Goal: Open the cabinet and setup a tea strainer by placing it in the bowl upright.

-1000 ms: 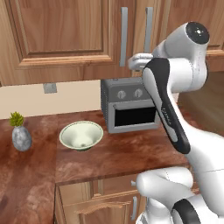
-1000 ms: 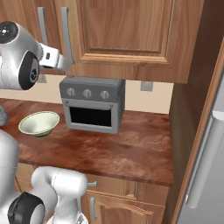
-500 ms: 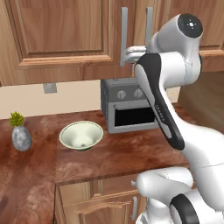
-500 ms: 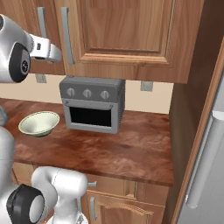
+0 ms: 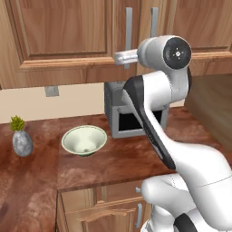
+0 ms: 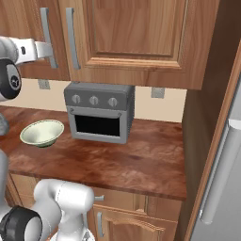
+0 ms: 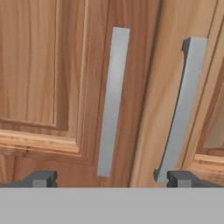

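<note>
The arm is up at the cabinet (image 5: 68, 41), and both doors are shut, so step 1 of the task is not yet done. The pincer (image 7: 111, 178) points straight at the door fronts with its jaws spread wide and nothing between them. In the hand view, 2 grey bar handles stand side by side: the left handle (image 7: 113, 100) sits between the 2 fingertips (image 7: 41, 178), while the right handle (image 7: 181, 109) ends just above the other tip. From the left base view the hand is level with the lower end of the handles (image 5: 128, 31), close to the wood, though I cannot tell if it touches.

Down on the worktop (image 5: 113, 158), the bowl (image 5: 84, 140) sits upright and empty, left of the toaster oven (image 6: 100, 112), with a small potted plant (image 5: 21, 136) further left. The right base view gives the same picture: bowl (image 6: 42, 132) waiting, nothing in it.

The tea strainer is nowhere on the worktop; my guess is that it sits behind those closed doors.

So the score, as I judge it: approach nearly complete, and everything else is left. That means closing on a handle, swinging the door out, finding the strainer, lifting it and setting it upright in the bowl.
</note>
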Controlling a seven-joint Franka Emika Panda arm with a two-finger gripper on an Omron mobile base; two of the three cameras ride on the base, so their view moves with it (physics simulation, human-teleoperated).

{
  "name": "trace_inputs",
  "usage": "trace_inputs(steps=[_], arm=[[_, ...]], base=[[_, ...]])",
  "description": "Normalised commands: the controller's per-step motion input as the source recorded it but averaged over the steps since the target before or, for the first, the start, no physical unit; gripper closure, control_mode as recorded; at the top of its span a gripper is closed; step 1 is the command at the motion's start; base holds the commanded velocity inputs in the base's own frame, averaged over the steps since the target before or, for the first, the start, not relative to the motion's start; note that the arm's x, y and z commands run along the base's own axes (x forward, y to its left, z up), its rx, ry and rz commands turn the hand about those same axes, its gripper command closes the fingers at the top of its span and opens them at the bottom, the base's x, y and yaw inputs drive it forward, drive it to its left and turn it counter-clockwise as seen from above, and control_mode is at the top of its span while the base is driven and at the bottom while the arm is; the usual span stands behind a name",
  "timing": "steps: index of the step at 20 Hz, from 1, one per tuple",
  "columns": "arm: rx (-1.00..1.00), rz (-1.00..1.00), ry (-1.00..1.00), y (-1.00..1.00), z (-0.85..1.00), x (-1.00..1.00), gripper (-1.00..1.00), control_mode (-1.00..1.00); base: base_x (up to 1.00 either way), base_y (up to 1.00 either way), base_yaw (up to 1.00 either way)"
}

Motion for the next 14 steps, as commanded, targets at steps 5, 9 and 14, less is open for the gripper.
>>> trace_inputs(steps=[5,9,14], arm=[[0.00,0.00,-0.01,0.00,0.15,0.17,-1.00,-1.00],[0.00,0.00,0.07,0.00,0.04,0.29,-1.00,-1.00],[0.00,0.00,0.09,0.00,0.00,0.49,-1.00,-1.00]], base=[[0.00,0.00,0.00],[0.00,0.00,0.00],[0.00,0.00,0.00]])
